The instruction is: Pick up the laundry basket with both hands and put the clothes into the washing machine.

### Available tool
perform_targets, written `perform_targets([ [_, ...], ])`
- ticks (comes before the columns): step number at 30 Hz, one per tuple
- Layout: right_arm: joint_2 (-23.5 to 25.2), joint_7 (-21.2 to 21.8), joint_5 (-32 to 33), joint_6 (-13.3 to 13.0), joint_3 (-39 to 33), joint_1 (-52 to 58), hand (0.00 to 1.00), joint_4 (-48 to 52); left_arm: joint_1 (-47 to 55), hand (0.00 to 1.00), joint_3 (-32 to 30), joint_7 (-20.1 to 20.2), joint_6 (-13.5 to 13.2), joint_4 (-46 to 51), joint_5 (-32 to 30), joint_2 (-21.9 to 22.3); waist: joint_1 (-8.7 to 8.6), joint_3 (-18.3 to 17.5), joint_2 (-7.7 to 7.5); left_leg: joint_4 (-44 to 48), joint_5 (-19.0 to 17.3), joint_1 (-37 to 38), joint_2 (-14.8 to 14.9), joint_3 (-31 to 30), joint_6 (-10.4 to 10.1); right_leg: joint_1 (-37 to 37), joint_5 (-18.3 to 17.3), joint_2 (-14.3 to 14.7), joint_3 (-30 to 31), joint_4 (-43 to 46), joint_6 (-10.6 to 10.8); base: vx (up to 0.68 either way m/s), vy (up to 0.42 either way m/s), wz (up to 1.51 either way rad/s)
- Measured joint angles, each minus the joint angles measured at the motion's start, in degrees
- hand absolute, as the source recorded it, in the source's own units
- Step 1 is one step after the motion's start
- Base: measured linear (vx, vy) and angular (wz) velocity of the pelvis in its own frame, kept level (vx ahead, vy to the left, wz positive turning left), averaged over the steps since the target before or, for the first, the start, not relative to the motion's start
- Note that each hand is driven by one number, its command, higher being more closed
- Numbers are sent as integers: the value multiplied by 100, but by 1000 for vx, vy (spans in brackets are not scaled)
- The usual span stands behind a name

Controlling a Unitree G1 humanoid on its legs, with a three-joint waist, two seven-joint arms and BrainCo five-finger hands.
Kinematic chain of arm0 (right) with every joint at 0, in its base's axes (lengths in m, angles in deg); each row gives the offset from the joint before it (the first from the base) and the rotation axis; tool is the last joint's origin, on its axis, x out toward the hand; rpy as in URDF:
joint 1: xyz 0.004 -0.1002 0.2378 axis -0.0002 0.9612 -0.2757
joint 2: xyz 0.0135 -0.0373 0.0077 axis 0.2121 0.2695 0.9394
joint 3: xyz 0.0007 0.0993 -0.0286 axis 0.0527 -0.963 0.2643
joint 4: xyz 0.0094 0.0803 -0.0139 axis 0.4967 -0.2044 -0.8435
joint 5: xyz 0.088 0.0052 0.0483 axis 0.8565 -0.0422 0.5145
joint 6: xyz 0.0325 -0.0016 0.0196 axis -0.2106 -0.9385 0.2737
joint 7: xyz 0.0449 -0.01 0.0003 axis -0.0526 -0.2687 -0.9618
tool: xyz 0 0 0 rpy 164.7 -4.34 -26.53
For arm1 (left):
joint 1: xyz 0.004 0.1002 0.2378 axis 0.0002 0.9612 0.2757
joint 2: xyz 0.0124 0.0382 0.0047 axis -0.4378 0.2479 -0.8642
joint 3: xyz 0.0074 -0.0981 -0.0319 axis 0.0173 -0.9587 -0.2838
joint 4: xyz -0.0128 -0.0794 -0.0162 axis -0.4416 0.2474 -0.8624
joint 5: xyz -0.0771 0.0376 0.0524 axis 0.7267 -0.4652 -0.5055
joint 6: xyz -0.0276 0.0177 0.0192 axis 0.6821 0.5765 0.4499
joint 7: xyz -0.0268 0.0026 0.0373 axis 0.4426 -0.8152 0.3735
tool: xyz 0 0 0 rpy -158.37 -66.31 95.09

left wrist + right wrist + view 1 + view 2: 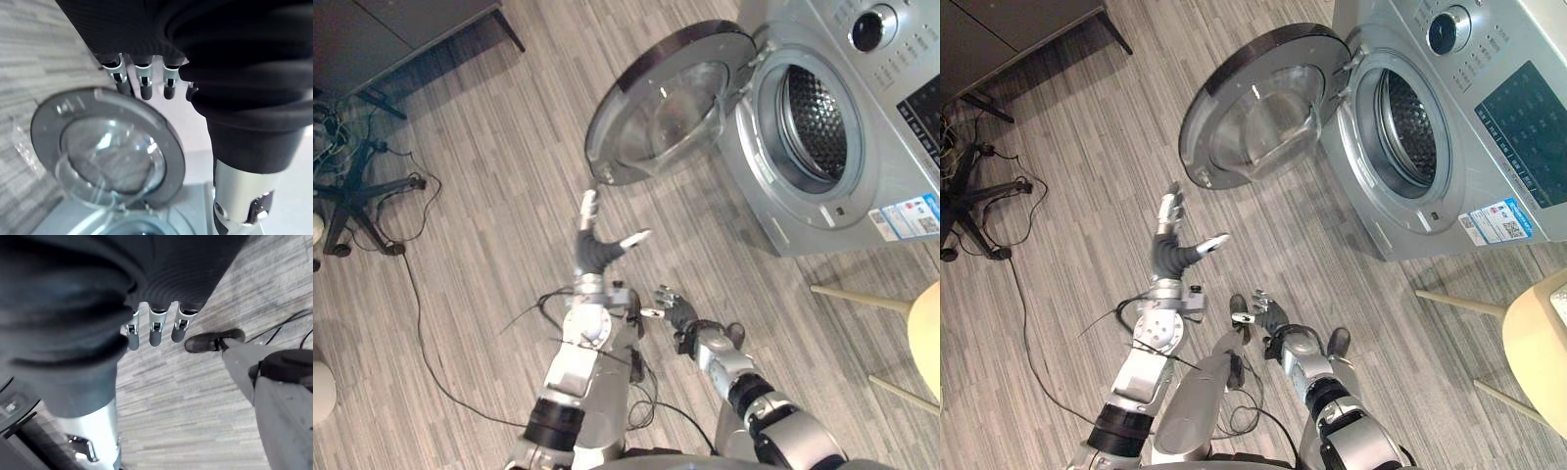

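Currently, the right hand (675,311) sits low, fingers relaxed, holding nothing. The left hand (597,250) is raised with straight fingers and spread thumb, also empty, near the rim of the door (671,103). The door is swung open on the washing machine (891,157), and the drum (818,117) shows bare perforated wall. Judged status: opening ready, no clothes loaded. The floor (489,176) is grey plank. An office chair (357,201) and a dark cabinet (401,29) stand beyond.

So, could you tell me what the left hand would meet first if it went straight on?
Probably the open washing machine door, near its rim: the left hand points its straight fingers at it, though depth is hard to judge.
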Motion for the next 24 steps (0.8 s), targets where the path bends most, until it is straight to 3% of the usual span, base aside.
perform_targets([
  [4,-59,-10,-357,4,-401,-11,0,-150,-1165,0,403,722,-36,-1616,110,-339,-49,-6,-12,23,37,-172,61,7,48,-165,109,106,54,-123,-28,28,-38,-12],
  [5,-85,-3,-383,4,-461,-73,0,-149,-1621,0,404,890,0,-2239,181,-456,-137,-9,-24,49,50,-324,92,29,48,-297,177,142,81,-153,-28,40,-31,-15],
  [9,-165,-27,-398,0,-656,-211,0,-73,-2984,0,311,1102,184,-3825,302,-975,-349,49,-137,142,134,-647,131,88,127,-635,285,181,165,-150,-44,33,-27,-16],
  [11,-202,-122,-393,-4,-666,-160,0,267,-3895,0,237,1199,292,-4411,363,-1365,-372,88,-284,233,132,-860,246,179,124,-860,357,273,208,-154,-104,-1,-51,-22],
  [16,-47,-266,-353,-87,-636,-177,0,1204,-5430,0,-170,1218,472,-5117,316,-2116,-509,210,-613,208,198,-1398,530,210,29,-1301,625,534,169,-471,-231,-30,-48,-22],
  [21,151,-376,-245,-180,-616,46,0,1763,-6018,0,-610,1174,660,-5333,300,-2305,-642,382,-919,203,303,-1650,642,228,24,-1523,692,635,148,-539,-252,37,-36,-9],
  [24,163,-397,-149,-266,-628,245,0,1939,-6032,0,-741,1058,714,-5332,356,-2289,-642,407,-967,202,300,-1685,653,247,20,-1542,693,642,116,-544,-253,74,-28,0],
])
